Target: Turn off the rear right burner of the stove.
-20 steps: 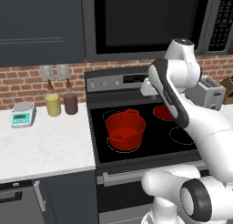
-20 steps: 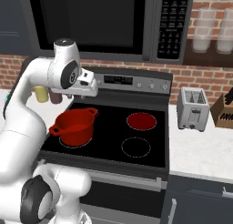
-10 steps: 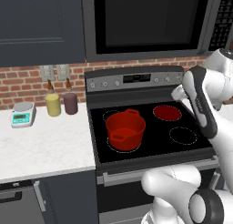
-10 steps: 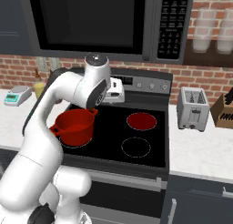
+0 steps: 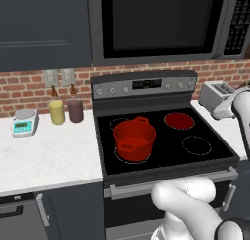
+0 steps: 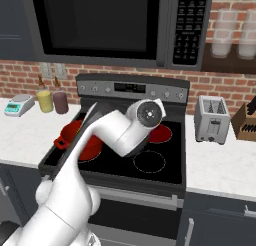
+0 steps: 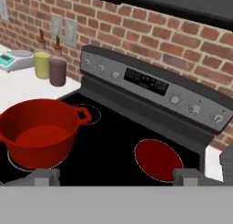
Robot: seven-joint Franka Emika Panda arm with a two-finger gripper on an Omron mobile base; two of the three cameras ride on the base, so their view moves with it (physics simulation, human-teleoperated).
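The stove is a black glass-top range with a steel back panel of small knobs and a display. Its rear right burner glows as a red disc; my arm partly covers this burner in the right base view. A red pot sits on the front left ring. My gripper is open and holds nothing. It hovers over the front of the cooktop and faces the back panel; its fingertips stand wide apart. Three right-hand knobs sit behind the glowing burner.
A toaster stands on the right counter, with a knife block beyond it. Two bottles and a small scale are on the left counter. A black microwave hangs above the stove.
My arm has swung from the stove's left side across to its right. The wrist now sits over the right half of the cooktop. The pot and the glowing burner are unchanged.
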